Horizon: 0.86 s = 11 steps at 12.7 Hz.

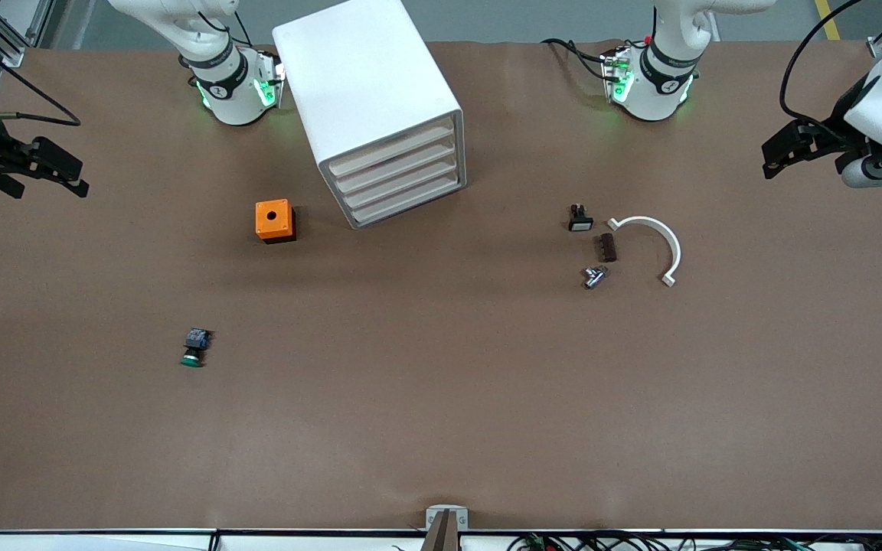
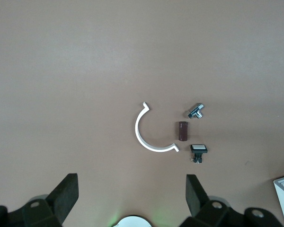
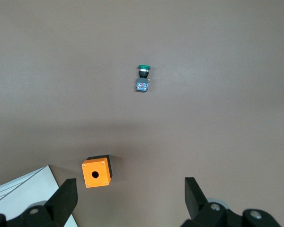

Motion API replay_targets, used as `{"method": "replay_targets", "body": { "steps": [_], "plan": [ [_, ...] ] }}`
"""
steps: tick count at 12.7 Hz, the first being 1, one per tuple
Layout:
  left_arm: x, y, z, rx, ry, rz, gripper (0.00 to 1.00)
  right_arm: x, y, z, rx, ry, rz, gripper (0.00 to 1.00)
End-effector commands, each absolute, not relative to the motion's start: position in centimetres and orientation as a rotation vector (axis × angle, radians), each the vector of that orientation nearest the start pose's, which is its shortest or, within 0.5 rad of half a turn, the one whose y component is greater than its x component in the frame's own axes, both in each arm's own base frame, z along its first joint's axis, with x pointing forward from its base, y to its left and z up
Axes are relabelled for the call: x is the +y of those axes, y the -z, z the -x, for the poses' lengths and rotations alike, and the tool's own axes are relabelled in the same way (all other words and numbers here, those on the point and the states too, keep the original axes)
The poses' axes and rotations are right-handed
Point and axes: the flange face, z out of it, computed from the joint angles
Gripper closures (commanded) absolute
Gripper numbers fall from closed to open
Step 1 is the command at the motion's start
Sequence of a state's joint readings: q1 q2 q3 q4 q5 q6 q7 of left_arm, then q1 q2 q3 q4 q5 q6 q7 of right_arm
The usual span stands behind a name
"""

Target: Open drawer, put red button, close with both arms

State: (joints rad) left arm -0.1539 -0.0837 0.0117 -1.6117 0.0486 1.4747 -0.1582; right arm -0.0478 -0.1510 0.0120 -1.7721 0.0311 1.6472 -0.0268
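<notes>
Four drawers (image 1: 399,180) alike sit shut in the white cabinet (image 1: 368,99), which stands skewed between the two arm bases. No red-capped button can be seen in any view. The only round-capped one, nearer the front camera toward the right arm's end, is the green button (image 1: 194,348).

The left gripper (image 1: 772,161) hangs over the left arm's end of the counter (image 1: 441,428), fingers (image 2: 66,196) spread and empty. The right gripper (image 1: 73,176) hangs over the other end, fingers (image 3: 65,198) likewise released.

Hazards:
- Wrong pick: the green button may be taken for the red one.
- Cabinet slip: pulling a drawer lip with one arm would probably drag the unbraced cabinet across the smooth covering.
- Missed lip: the drawer fronts are shallow and closely stacked.

The counter is covered in plain matte brown sheet. Cables run along its near edge.
</notes>
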Motion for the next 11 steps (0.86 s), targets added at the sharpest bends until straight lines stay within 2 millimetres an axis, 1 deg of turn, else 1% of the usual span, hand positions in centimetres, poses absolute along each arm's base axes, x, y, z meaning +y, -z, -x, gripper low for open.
{"method": "replay_targets", "body": {
  "steps": [1,3,5,11],
  "plan": [
    [-6.69,-64.58,-50.22,-0.01,-0.074,3.104,0.0,-1.68,-61.81,-50.45,0.039,0.052,3.096,0.0],
    [-6.78,-64.57,-50.26,-0.006,-0.074,3.104,0.0,-1.67,-61.86,-50.38,0.038,0.05,3.096,0.0],
    [-6.99,-64.12,-50.54,-0.001,-0.085,3.102,0.0,-1.67,-61.86,-50.38,0.036,0.05,3.096,0.0],
    [-6.46,-64.44,-50.77,-0.019,-0.077,3.117,0.0,-1.53,-61.83,-50.35,0.031,0.045,3.098,0.0]
  ]
}}
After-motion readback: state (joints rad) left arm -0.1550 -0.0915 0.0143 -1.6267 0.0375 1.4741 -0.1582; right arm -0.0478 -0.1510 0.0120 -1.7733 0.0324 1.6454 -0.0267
